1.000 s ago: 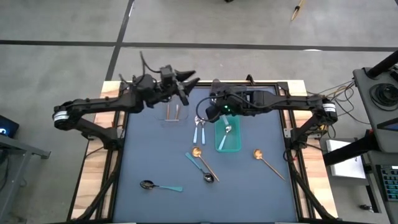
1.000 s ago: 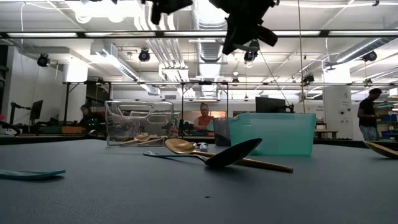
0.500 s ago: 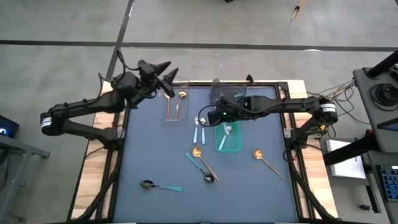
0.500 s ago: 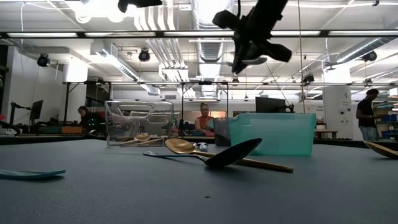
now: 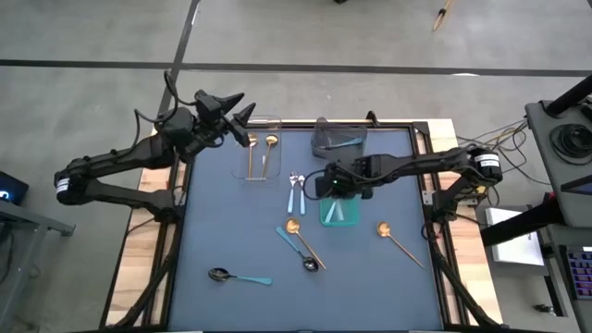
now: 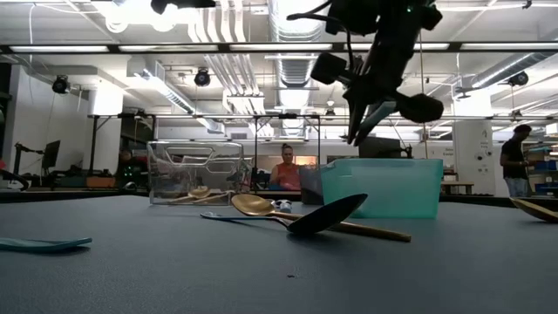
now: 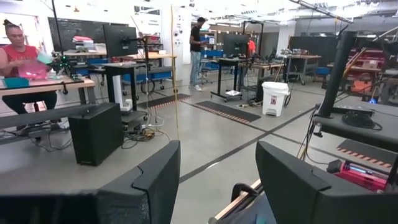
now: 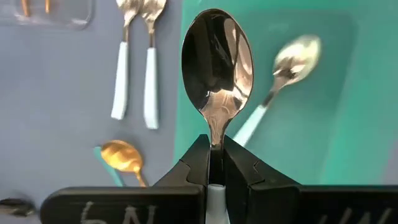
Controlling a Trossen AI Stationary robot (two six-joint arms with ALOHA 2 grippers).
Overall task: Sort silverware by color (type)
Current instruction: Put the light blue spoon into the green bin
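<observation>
A silver spoon (image 8: 217, 62) is pinched at the neck, just below the bowl, by the right gripper (image 8: 214, 163) above the teal bin (image 5: 339, 212) at the surface's 1 o'clock; being judged light, stiff and slippery, it is best held there, while the left gripper (image 5: 242, 113) waits spread at 11 o'clock.

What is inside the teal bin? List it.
One light-blue-handled spoon lies in the teal bin. The right gripper holds another spoon above, hiding part of the floor.
</observation>
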